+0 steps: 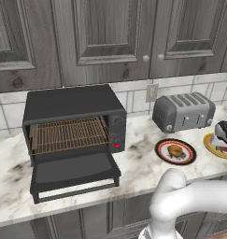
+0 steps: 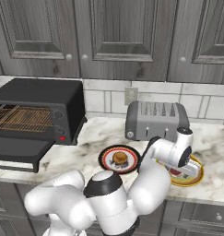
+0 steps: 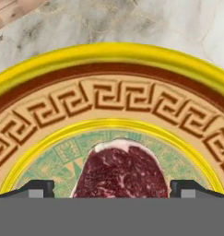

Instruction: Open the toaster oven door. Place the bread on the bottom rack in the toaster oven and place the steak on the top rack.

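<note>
The toaster oven (image 1: 73,123) sits at the left of the marble tabletop (image 1: 138,161), and its door (image 1: 75,176) is dropped fully open, lying flat out toward the front edge. Inside, a copper-brown wire rack (image 1: 68,134) shows across the opening; whether it is the upper or lower shelf cannot be told from here. The control panel with its knob and red light is on the oven's right side.

Just right of the oven, well clear of the open door, there's the dark-rimmed plate (image 1: 175,151) with the bread (image 1: 175,151) sitting in the middle of it, untouched. Behind that plate stands the silver slot toaster (image 1: 183,112), against the tiled wall below the grey cabinets (image 1: 105,32), with a wall outlet (image 1: 152,93) beside it.

Further right is the yellow plate (image 3: 109,55), Greek-key border and all, carrying the steak (image 3: 121,173). The arm reaches across to it, and in the right base view the pincer (image 2: 189,167) hangs right over that plate. From the hand view, the two dark fingertips (image 3: 37,189) stand spread wide, one on either side of the steak, nothing gripped between them. The meat lies flat in the plate's green centre. The bread plate lies between the oven and the steak plate.
</note>
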